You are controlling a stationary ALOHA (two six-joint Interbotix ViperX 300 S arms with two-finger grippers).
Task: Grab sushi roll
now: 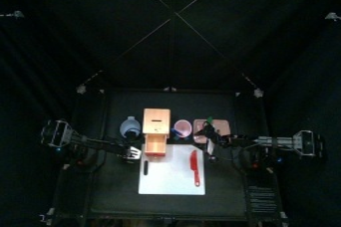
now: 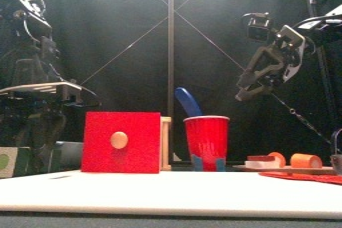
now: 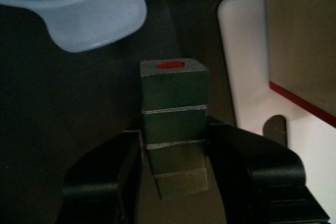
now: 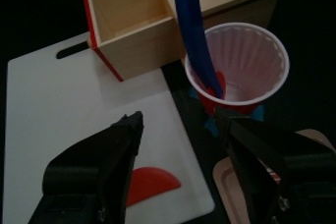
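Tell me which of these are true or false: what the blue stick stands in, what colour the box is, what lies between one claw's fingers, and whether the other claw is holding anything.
1. The blue utensil stands in the red cup. True.
2. The wooden box has a green front. False: its front face is red, with a round wooden knob.
3. The left gripper has its jaws on either side of a row of green blocks. True.
4. The right gripper is clamped on the red cup. False: it hangs open above the pink tray, holding nothing.
5. The cutting board is black. False: it is white.
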